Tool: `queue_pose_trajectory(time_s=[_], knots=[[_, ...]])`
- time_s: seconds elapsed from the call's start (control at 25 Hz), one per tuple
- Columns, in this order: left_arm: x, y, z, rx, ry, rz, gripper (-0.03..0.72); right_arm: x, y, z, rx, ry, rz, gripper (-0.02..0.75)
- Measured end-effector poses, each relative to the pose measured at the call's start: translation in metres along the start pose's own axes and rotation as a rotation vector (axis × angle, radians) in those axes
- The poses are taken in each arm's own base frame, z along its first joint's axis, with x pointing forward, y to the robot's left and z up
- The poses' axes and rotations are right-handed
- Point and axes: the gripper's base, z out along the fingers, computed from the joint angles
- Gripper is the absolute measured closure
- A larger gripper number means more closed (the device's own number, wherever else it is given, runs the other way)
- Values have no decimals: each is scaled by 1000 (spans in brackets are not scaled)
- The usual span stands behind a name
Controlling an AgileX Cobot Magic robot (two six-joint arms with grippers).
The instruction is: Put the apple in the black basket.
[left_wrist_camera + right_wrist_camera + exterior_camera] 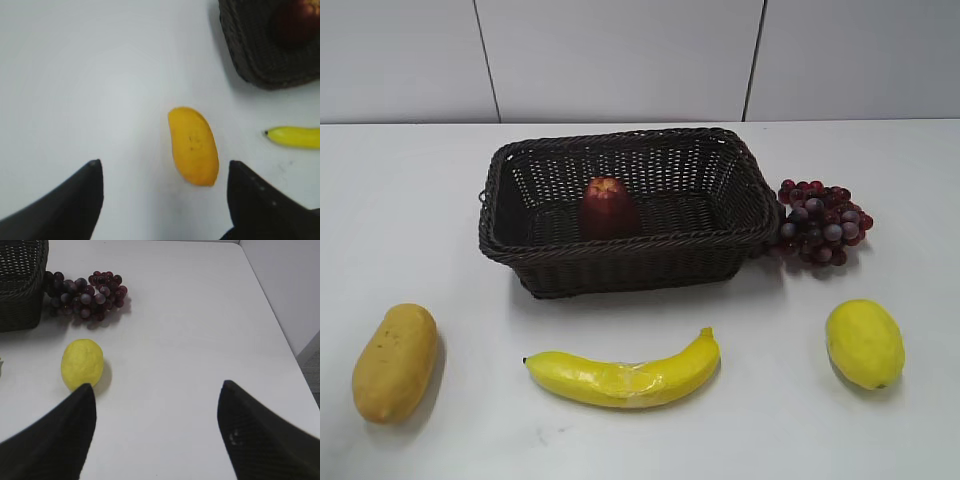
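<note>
The desk fills the lower three quarters of the exterior view as a plain white surface, with a pale panelled wall across the top of the frame.

The black basket sits at the centre of that view, a dark woven rectangle with a braided rim; its corner appears at the upper right of my left wrist view and at the upper left of my right wrist view.

The banana lies below the basket at lower centre, curved, its tip entering the right edge of my left wrist view.

The mango lies at lower left, orange-yellow; in my left wrist view it rests at centre, between my two fingers but well ahead of them.

The grape bunch touches the basket's right wall at centre right.

The lemon sits at lower right, apart from the grapes.

The apple, dark maroon-red, stands inside the basket, left of its middle, dimpled end up.

My left claw is spread wide above the bare desk, holding nothing.

My right claw is likewise spread wide and holds nothing, the lemon just beyond its left finger.
</note>
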Motion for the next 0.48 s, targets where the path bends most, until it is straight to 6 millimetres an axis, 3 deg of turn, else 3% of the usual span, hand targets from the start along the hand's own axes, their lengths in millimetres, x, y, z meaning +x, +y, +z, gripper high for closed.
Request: queue_pose_trajectory(time_s=[0.2, 0.48], knots=[[67, -10, -16, -17, -137, 6, 118, 0, 0, 0, 0, 0, 0, 167], [152, -20, -21, -36, -329, 13, 119, 0, 0, 0, 0, 0, 0, 167]])
